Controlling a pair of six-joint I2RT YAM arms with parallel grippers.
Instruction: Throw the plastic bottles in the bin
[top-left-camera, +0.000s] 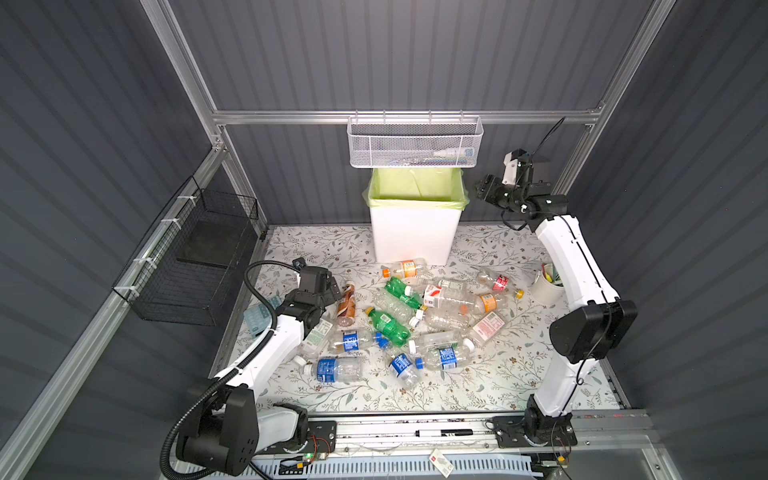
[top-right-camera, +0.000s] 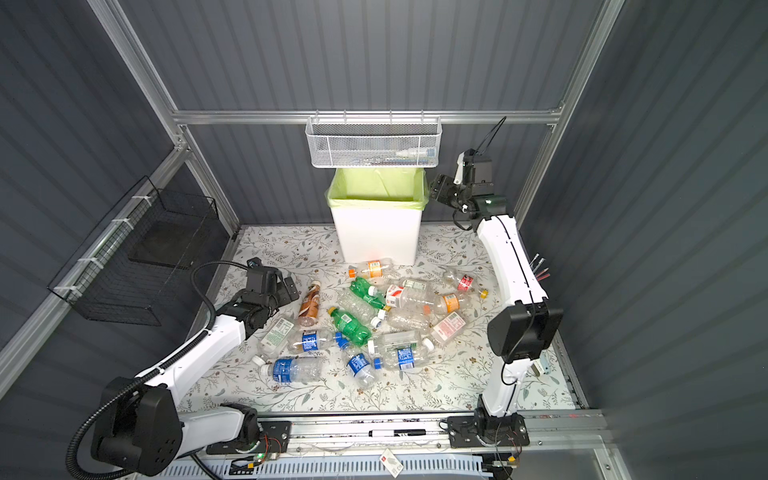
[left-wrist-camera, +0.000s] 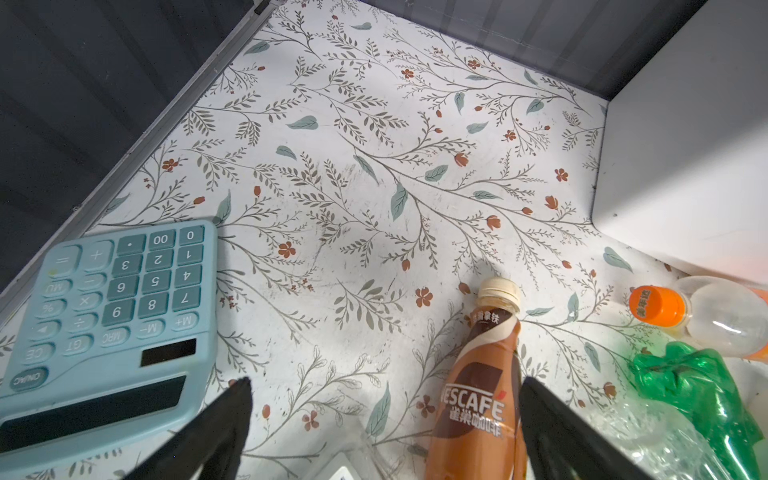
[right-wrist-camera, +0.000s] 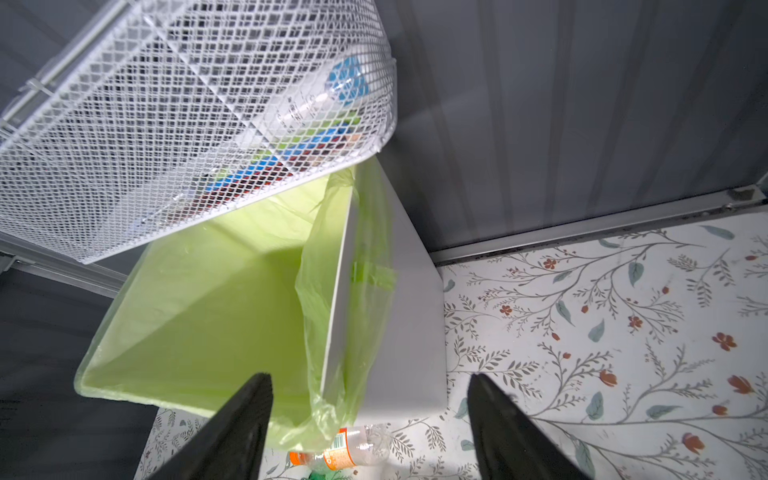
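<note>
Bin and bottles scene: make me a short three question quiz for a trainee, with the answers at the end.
1. True or false: the right gripper holds a bottle beside the bin.
2. The Nescafe bottle lies: A) inside the bin B) on the table, seen between the left gripper's open fingers in the left wrist view C) in the right gripper.
3. Name the non-bottle item on the table beside the left arm.
Key: 1 false, its fingers are apart and empty; 2 B; 3 the blue calculator.
</note>
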